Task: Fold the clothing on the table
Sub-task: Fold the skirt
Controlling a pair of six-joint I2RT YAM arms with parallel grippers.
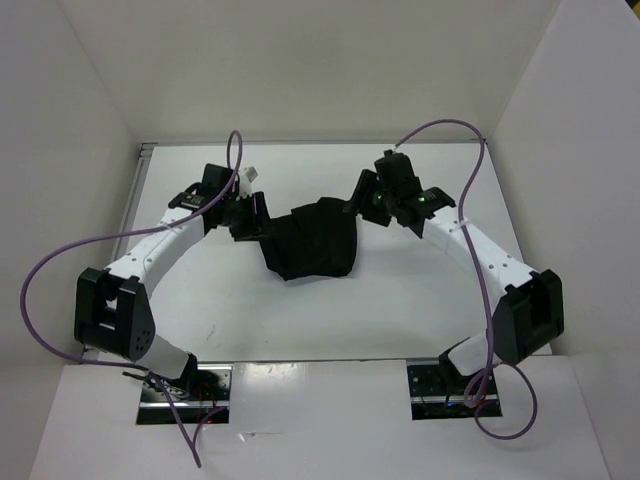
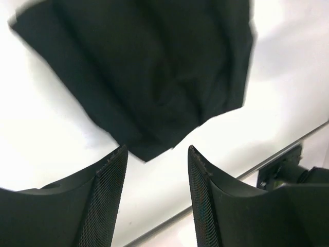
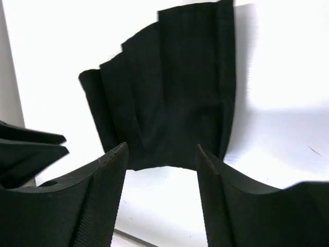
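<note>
The black clothing (image 1: 313,238) lies bunched in pleated folds on the white table (image 1: 400,310), between my two arms. My left gripper (image 1: 255,215) hovers at its left edge. In the left wrist view that gripper (image 2: 157,152) is open and empty, and a corner of the clothing (image 2: 149,67) lies just past its fingertips. My right gripper (image 1: 358,195) is at the upper right edge of the clothing. In the right wrist view the right gripper (image 3: 162,149) is open and empty, with the pleated clothing (image 3: 169,103) spread just beyond its tips.
White walls (image 1: 560,110) close in the table at the back and both sides. Purple cables (image 1: 60,260) loop off each arm. A table edge seam (image 2: 288,146) runs behind the left fingers. Part of the left arm (image 3: 31,149) shows at the left of the right wrist view.
</note>
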